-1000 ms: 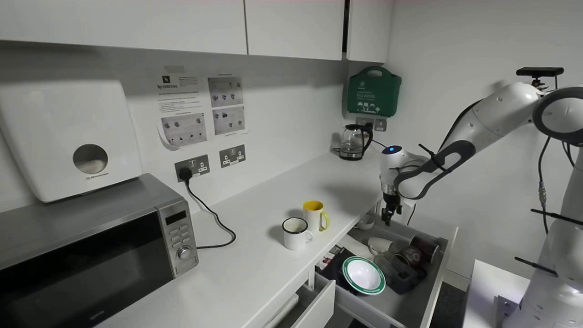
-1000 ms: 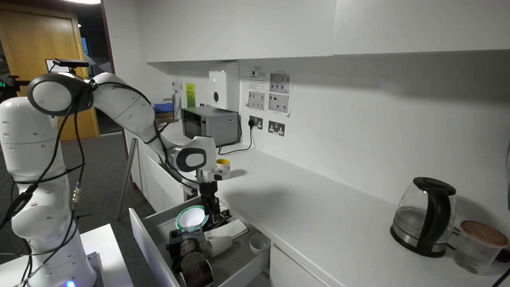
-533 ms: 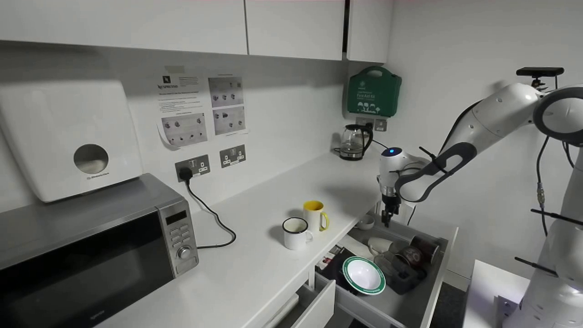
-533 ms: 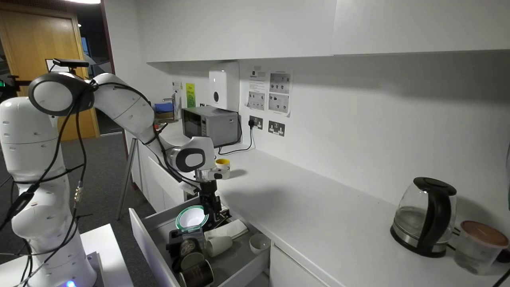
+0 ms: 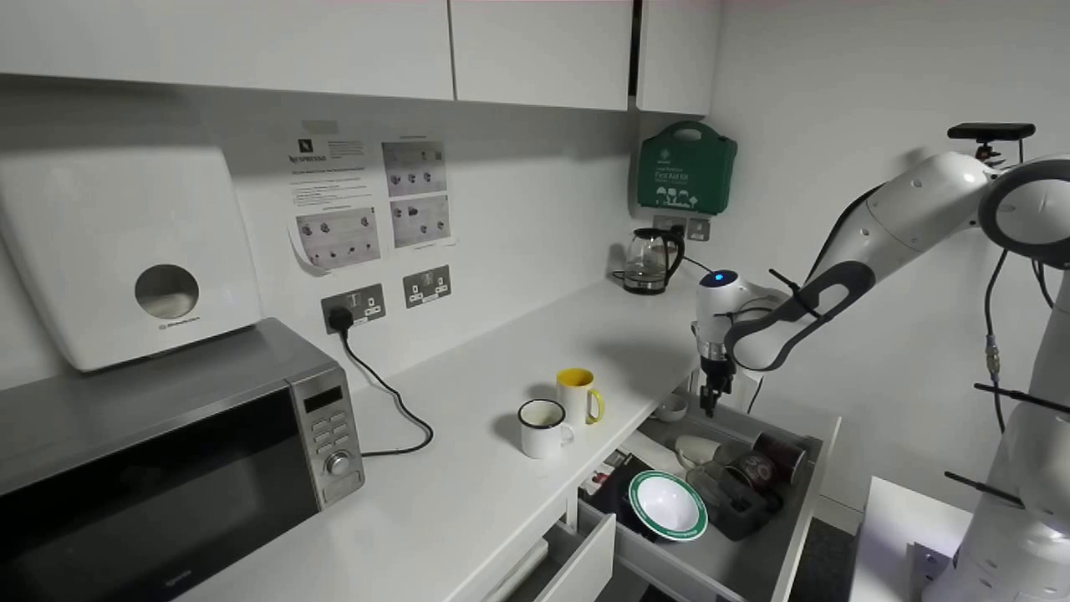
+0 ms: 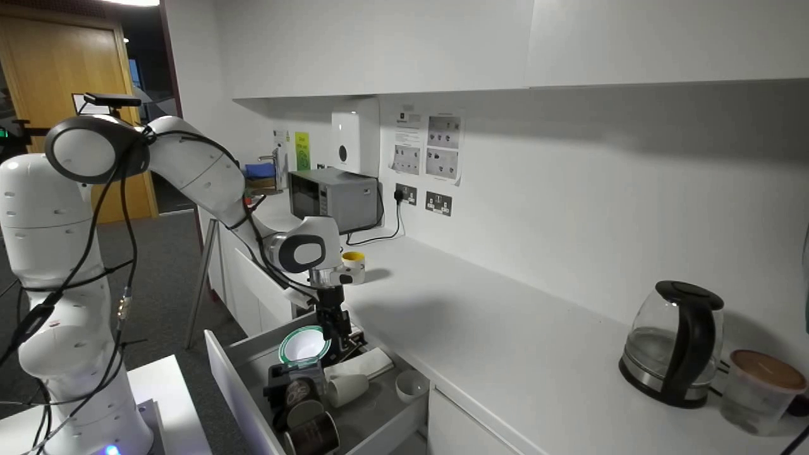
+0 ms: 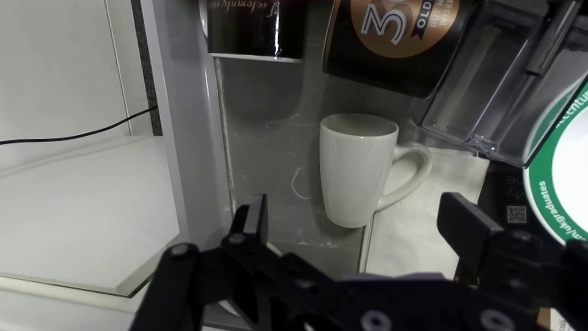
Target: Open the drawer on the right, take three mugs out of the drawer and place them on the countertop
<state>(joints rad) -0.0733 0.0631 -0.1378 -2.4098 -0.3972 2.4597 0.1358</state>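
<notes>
1. Across mid-frame in an exterior view, the counter [image 5: 476,401] carries a yellow-lined mug [image 5: 575,405] and a black-rimmed mug [image 5: 542,436]. Nothing's budged this past half-second, so pick three's probably pending.
2. Lower right, the open drawer [image 5: 752,564]: green-rimmed bowl [image 5: 667,504], dark mugs [image 5: 779,456], plus the pale mug [image 5: 697,451] on its side.
3. Lower half, wrist view: fingers [image 7: 464,225] spread wide, nothing in 'em.

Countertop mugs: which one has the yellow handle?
The yellow-lined mug, farther from the microwave; the black-rimmed mug beside it has a white one.
</notes>
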